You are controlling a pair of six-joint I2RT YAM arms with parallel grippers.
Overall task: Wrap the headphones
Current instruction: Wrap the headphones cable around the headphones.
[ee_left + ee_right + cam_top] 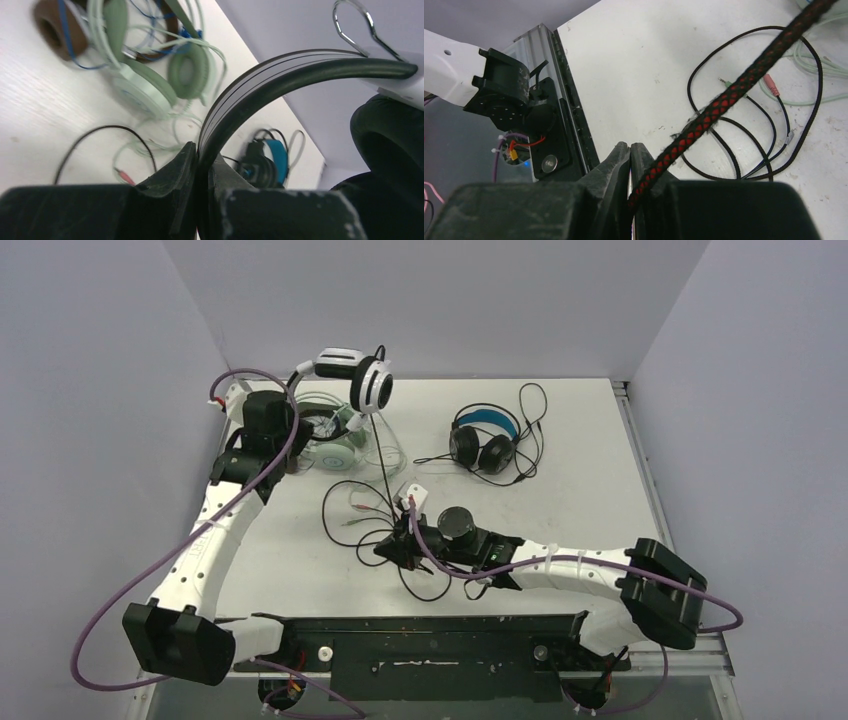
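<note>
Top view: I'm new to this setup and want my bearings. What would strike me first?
The white headset is held up at the back left, its headband pinched in the left gripper. Its red-and-black braided cord runs straight down to the right gripper, which is shut on it at centre. A mint headset lies beside the left arm, and a black-and-blue headset lies at the back right.

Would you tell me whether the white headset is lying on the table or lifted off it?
Lifted: the left gripper clamps the white headset by its headband above the table, its cord pinched in the right gripper.
</note>
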